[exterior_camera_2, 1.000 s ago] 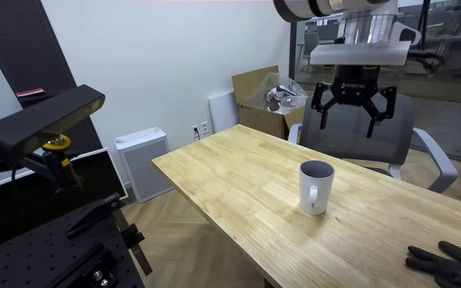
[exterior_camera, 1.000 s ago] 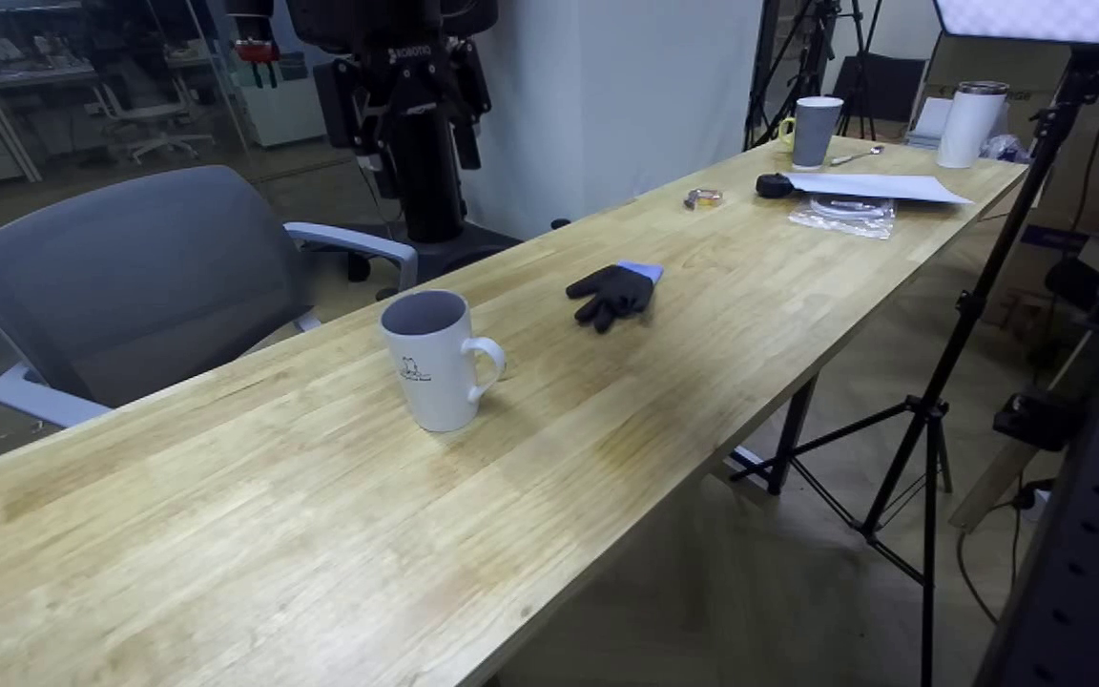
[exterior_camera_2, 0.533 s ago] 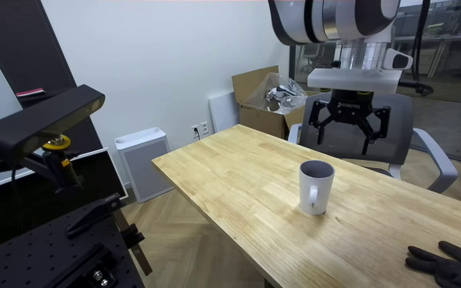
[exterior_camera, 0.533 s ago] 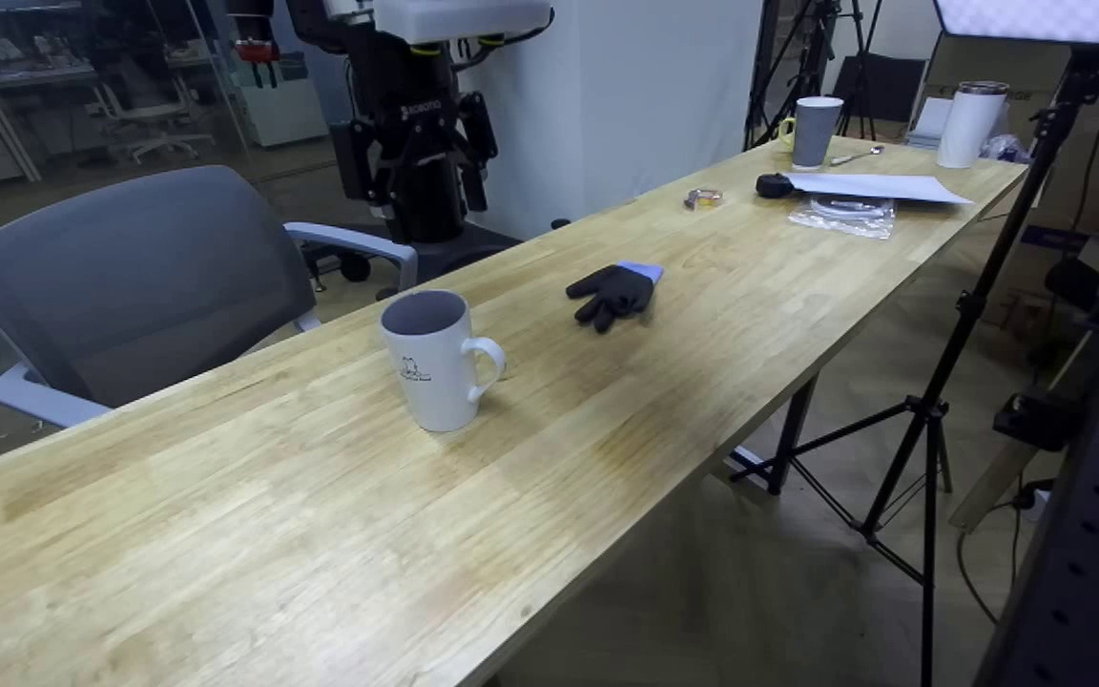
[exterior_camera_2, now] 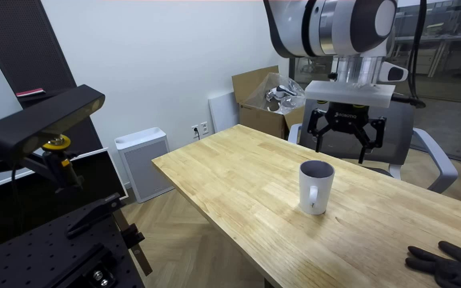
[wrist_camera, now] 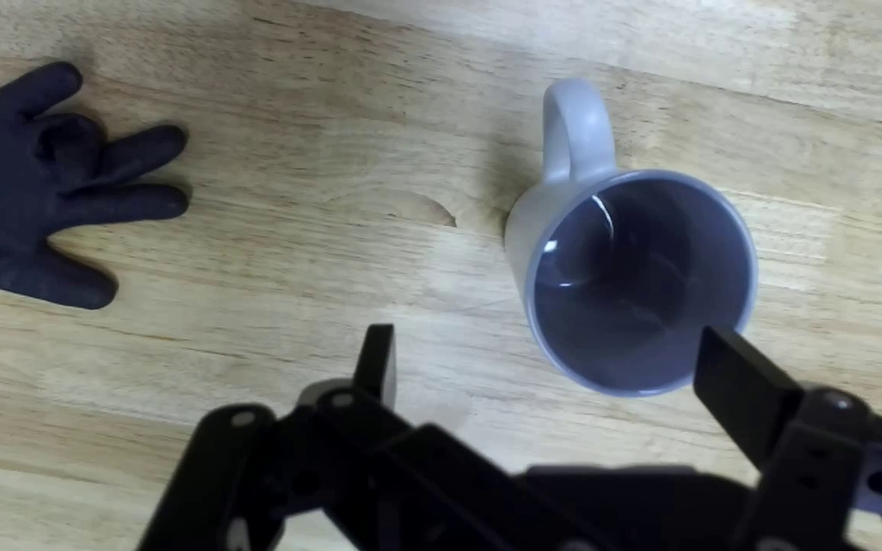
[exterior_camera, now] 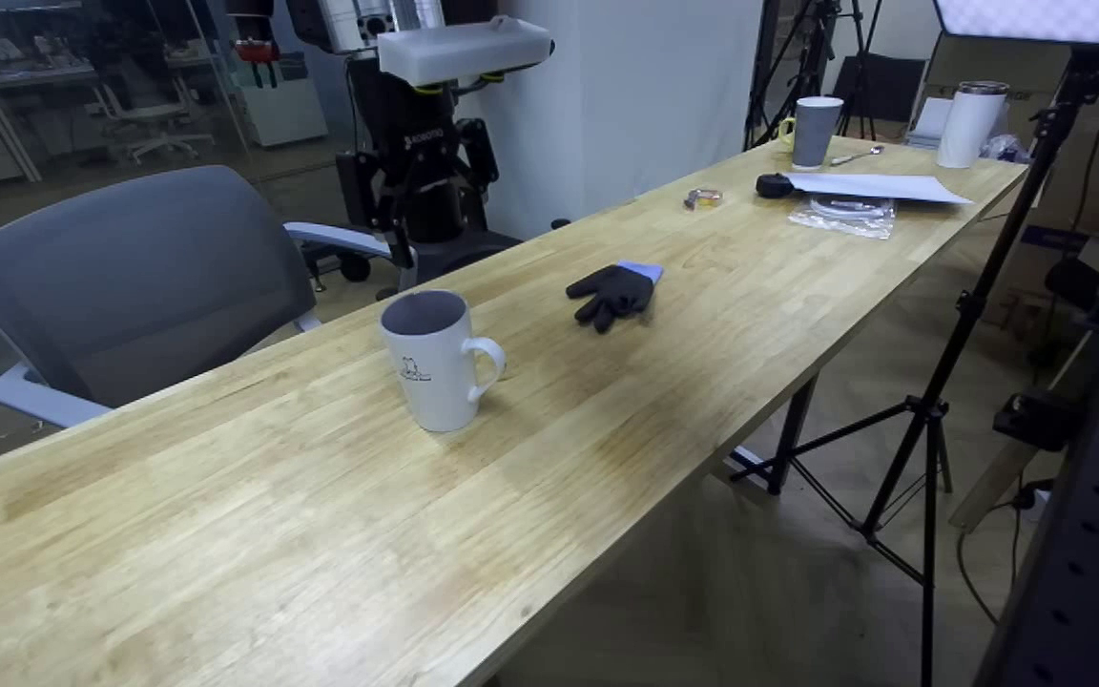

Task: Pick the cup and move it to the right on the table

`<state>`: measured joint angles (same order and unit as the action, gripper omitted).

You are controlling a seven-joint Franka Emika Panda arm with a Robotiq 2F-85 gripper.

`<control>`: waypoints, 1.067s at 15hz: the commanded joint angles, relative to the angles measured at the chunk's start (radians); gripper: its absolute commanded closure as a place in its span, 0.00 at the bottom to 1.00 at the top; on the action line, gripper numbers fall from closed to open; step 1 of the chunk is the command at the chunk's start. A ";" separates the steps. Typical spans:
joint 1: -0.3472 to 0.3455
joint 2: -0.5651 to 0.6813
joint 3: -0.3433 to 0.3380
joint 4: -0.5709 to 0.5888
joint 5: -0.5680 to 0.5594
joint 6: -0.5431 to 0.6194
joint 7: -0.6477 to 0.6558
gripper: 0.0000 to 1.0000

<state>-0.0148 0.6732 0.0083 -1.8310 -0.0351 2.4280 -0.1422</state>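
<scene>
The white mug [exterior_camera: 435, 377] stands upright on the light-wood table [exterior_camera: 311, 506], its loop handle on its side. It also stands upright in an exterior view [exterior_camera_2: 313, 196] on the table [exterior_camera_2: 250, 180]. My gripper [exterior_camera_2: 339, 155] is open and empty, above and behind the mug, on the chair side. In the wrist view the mug [wrist_camera: 632, 283] lies ahead of my open fingers [wrist_camera: 545, 334], closer to the right finger, which covers a bit of its rim. The handle points to the top of that view.
A dark glove [exterior_camera: 614, 294] lies on the table beside the mug, left in the wrist view [wrist_camera: 12, 199]. A grey chair [exterior_camera: 139, 277] stands at the table edge. A grey cup [exterior_camera: 814, 134], a white tumbler [exterior_camera: 972, 124] and paper [exterior_camera: 879, 186] are at the far end.
My gripper has come down and is lower behind the mug. It stays open. The mug and glove have not moved.
</scene>
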 commanded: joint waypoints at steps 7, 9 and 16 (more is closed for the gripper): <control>0.022 0.061 -0.004 0.031 -0.006 0.013 0.053 0.00; 0.024 0.069 -0.003 0.031 -0.007 0.018 0.054 0.00; 0.040 0.095 -0.024 0.028 -0.037 0.045 0.059 0.00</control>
<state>0.0097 0.7524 0.0002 -1.8222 -0.0484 2.4662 -0.1200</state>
